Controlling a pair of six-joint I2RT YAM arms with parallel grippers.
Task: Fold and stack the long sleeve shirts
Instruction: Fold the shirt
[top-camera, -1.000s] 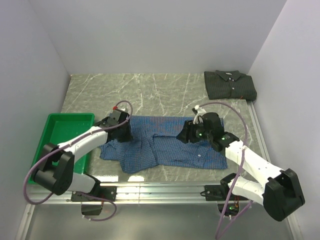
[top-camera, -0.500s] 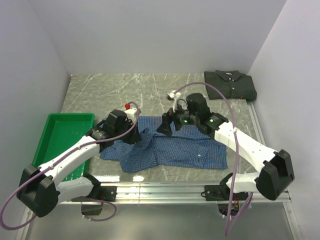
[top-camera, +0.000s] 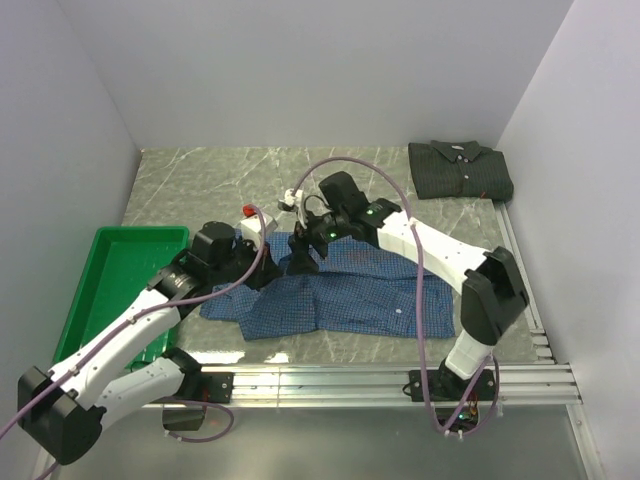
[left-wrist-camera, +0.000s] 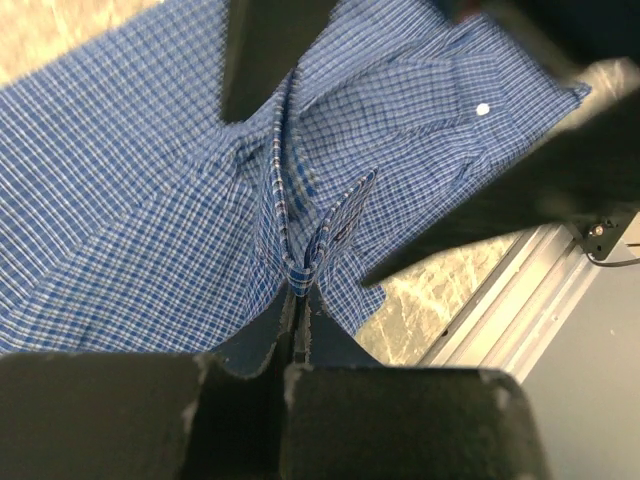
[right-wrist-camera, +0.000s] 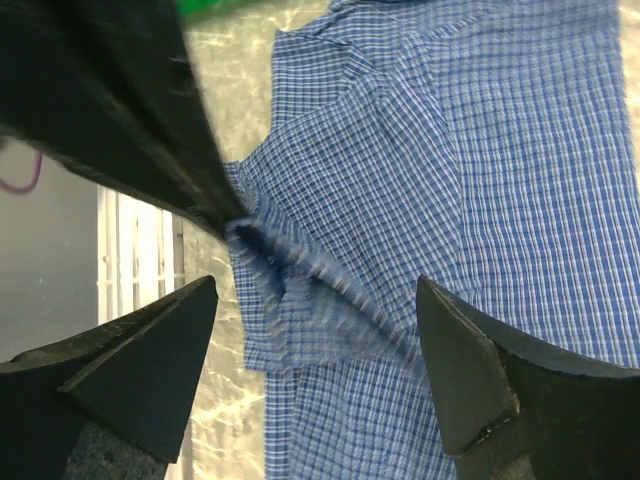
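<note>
Blue checked shirt (top-camera: 345, 292) lies rumpled on the table (top-camera: 200, 180), its folding under way: left gripper (left-wrist-camera: 300, 293) pinches a ridge of its cloth, right gripper (right-wrist-camera: 315, 292) hangs wide open just above. Next, I'd say, the right needs its own hold on the cloth.

Left arm (top-camera: 120, 330), right arm (top-camera: 440, 255): white links, black joints, purple cables (top-camera: 345, 165).

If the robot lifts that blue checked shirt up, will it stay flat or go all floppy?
Probably floppy: the blue checked cloth shirt bunches into a ridge where the left hand pinches it. Likely light: the cloth looks thin and wrinkly.
</note>
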